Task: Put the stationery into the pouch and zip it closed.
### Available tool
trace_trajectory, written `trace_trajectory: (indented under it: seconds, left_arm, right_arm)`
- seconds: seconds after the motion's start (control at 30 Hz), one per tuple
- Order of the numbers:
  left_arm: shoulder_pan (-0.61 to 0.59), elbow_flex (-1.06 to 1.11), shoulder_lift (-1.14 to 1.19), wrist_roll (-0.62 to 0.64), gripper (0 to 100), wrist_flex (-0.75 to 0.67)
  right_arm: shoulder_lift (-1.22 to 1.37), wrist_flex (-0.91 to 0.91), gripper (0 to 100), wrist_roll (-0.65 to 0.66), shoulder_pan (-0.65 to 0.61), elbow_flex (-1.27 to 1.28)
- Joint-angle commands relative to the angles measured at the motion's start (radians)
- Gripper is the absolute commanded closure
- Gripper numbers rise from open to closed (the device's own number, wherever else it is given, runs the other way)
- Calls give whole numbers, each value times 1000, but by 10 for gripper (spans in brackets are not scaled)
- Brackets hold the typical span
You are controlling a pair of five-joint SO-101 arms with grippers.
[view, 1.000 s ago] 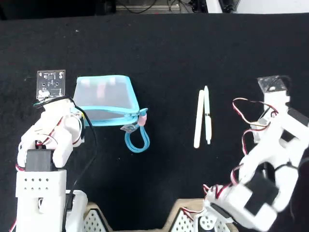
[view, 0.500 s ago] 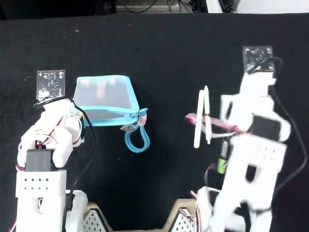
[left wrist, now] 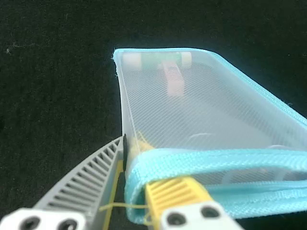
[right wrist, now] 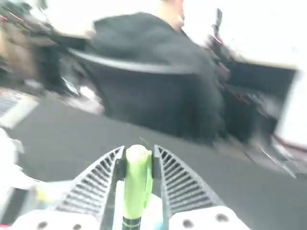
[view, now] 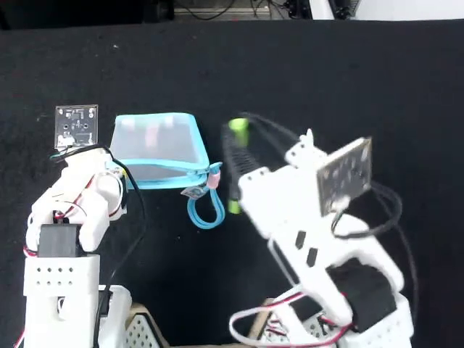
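1. Lime-green plastic marker pen is clamped between the ribbed grey fingers of the right tool, with its rounded end poking past the fingertips. In the high view the marker hangs over the black cloth tabletop, near the pouch's zip-pull end.
2. The step in hand looks like carrying one piece of stationery to the pouch. The marker is not yet inside.
3. The left tool is closed on the near corner of the translucent white mesh pouch with turquoise zip tape. One grey finger and one yellow finger pinch the tape. The pouch's near end is held up off the tabletop on the left arm's side.
4. A turquoise wrist loop and a small pink zip tab lie at the pouch end that faces the right arm.
5. Through the mesh a pinkish oblong item shows, with pale rounded shapes at the pouch's far end. What they are cannot be told.
6. The next move calls for lining the marker up with the zip edge, sliding its tip into the mouth, then letting go. How far the mouth gapes cannot be told. The left tool's pinch should brace the pouch, and zipping comes after.
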Motion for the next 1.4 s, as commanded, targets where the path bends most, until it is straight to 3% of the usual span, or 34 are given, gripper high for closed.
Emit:
trace_trajectory:
  seconds: [0.0, 0.17, 0.73, 1.17, 1.37]
  left_arm:
    - [10, -10, -9, 6, 967, -14]
    - [10, -10, -9, 8, 967, -14]
    - [10, -10, -9, 6, 967, -15]
    - [10, -10, -9, 6, 967, -15]
    - [10, -10, -9, 6, 967, -15]
  right_arm:
    - [-18, -207, 987, -6, -132, 31]
    - [-16, -433, 987, -6, -181, 105]
    - [-15, -852, 988, -6, -176, 466]
    - [-24, -844, 987, -5, -175, 667]
    - [-25, -694, 987, -5, -175, 588]
